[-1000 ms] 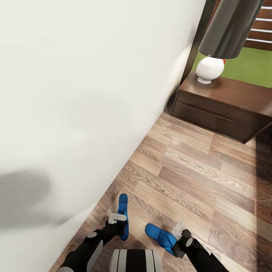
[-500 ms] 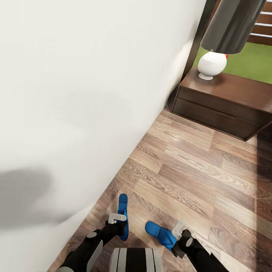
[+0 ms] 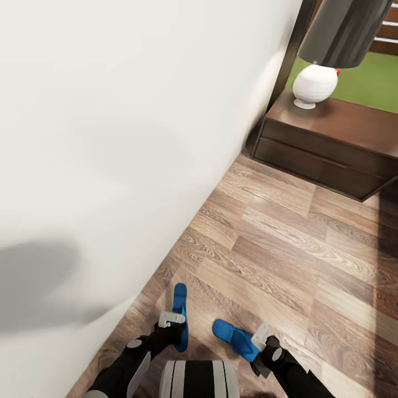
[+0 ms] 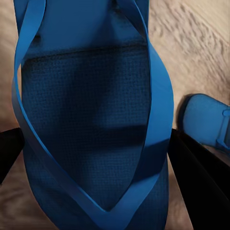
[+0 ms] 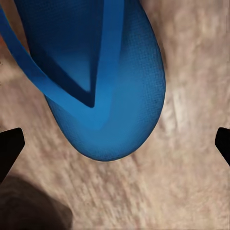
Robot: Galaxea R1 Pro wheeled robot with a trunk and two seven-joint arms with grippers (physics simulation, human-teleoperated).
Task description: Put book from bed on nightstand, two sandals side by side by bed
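The left (image 3: pixel 172 319) gripper holds one blue sandal (image 3: pixel 179 316), the right hangs wide over the other sandal (image 3: pixel 235 338), apart; maybe to pair them.

1. I see one sandal (image 3: pixel 179 312) beside the wall, on my left.
2. The other sandal (image 3: pixel 235 337) lies right of it, apart, angled.
3. The nightstand (image 3: pixel 331 146) stands far ahead, a lamp (image 3: pixel 318 77) on it.
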